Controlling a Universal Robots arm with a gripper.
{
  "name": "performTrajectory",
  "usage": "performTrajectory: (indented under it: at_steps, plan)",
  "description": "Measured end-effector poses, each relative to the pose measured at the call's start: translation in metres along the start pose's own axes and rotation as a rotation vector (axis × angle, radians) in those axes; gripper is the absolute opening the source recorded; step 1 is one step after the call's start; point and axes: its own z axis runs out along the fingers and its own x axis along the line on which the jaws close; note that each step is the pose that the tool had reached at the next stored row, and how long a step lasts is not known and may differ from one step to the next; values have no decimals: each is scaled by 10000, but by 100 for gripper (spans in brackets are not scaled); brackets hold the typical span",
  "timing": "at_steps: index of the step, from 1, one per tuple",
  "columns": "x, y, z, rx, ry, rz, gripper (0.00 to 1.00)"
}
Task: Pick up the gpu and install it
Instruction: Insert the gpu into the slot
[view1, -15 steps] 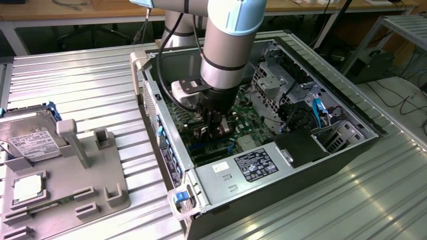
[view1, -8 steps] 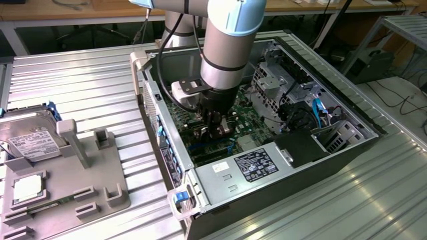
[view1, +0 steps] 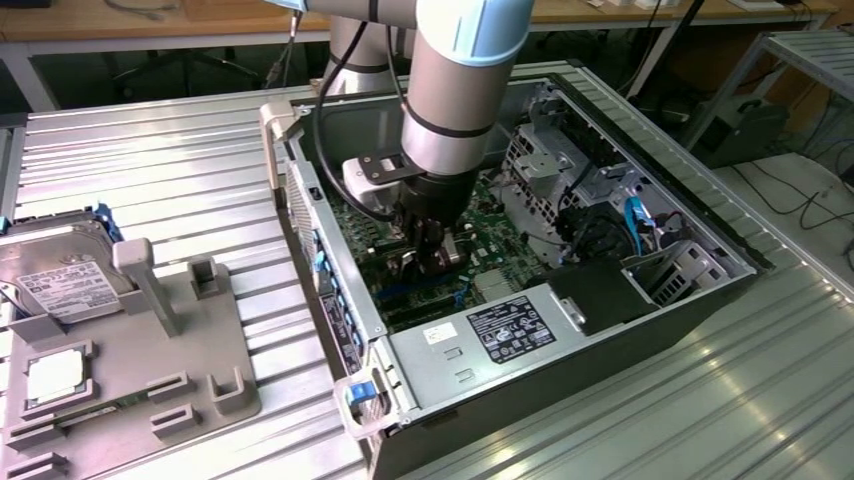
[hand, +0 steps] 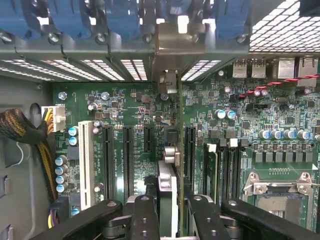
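My gripper (view1: 430, 262) is down inside the open computer case (view1: 694, 220), above the green motherboard (view1: 487, 240). In the wrist view the gripper (hand: 170, 212) is shut on the gpu (hand: 167, 180), which I see edge-on as a thin upright card between the two black fingers (hand: 142, 215). Its silver bracket (hand: 172, 37) reaches the case's rear slot openings under the blue clips (hand: 120, 17). The card stands over the motherboard (hand: 125, 100) between two black expansion slots (hand: 190, 150). Whether its edge sits in a slot is hidden.
A grey fixture tray (view1: 174, 380) at the exterior view's left holds a hard drive (view1: 60, 275) and a CPU chip (view1: 54, 375). Inside the case are the power supply (view1: 514, 330), a drive cage (view1: 561, 170), a cable bundle (hand: 20, 127) and the CPU socket (hand: 280, 200).
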Motion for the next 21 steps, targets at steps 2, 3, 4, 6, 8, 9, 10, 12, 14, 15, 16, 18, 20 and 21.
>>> performTrajectory:
  at_steps: [2, 3, 4, 6, 8, 9, 10, 12, 14, 15, 16, 18, 20, 21]
  plan:
    - [0, -1, -10, 2, 1, -1, 28]
    - [0, -1, -11, 8, 0, -2, 28]
    - [0, -1, -11, 8, 1, -2, 28]
    - [0, 0, -12, 8, 2, -1, 28]
    - [0, 0, -12, 8, 3, -1, 28]
    - [0, 0, -12, 8, 3, -1, 28]
    - [0, 0, -17, 10, 5, -1, 28]
    - [0, -1, -50, 28, 3, -1, 28]
    - [-1, -1, -58, 36, 3, -1, 28]
    - [-1, -1, -57, 37, 3, -2, 28]
    - [-1, -1, -57, 37, 3, -2, 28]
    - [-1, -2, -57, 39, 3, -1, 28]
    - [-1, -5, -57, 54, 1, 0, 28]
    - [-1, -6, -57, 63, 2, -1, 28]
